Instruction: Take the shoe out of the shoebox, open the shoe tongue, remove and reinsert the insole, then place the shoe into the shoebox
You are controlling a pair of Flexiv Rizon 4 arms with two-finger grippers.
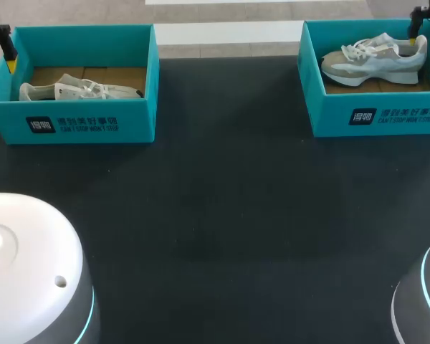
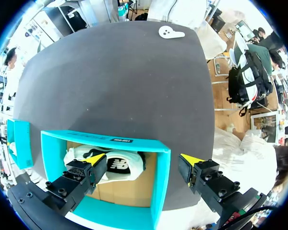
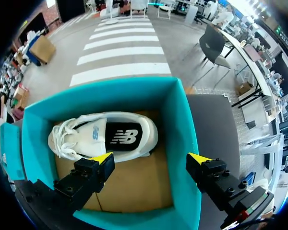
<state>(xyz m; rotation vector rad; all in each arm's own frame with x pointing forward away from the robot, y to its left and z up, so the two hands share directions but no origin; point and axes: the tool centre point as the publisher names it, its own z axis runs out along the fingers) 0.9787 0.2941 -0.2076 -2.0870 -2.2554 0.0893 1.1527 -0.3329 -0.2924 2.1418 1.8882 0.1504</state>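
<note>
Black tabletop (image 1: 222, 215) is taking up most of the head view, and nothing of the task is lying out on it. Teal card is forming two open boxes: the left shoebox (image 1: 79, 127) is sitting at the upper left of the frame and the right shoebox (image 1: 387, 118) at the upper right. Each is holding one pale shoe on its brown floor, the left shoe (image 1: 79, 91) and the right shoe (image 1: 376, 59). In the right wrist view a dark insole (image 3: 125, 136) is showing inside the shoe's opening, so it is sitting in place. The left gripper (image 2: 143, 160) is hanging over its box with fingers spread wide, one yellow tip above the inside and the other beyond the wall, gripping nothing. The right gripper (image 3: 151, 158) is straddling its box wall the same way, equally wide and empty. Judging by this, no step is looking done: lifting out, opening the tongue, pulling and refitting the insole, and returning the shoe are all waiting
</note>
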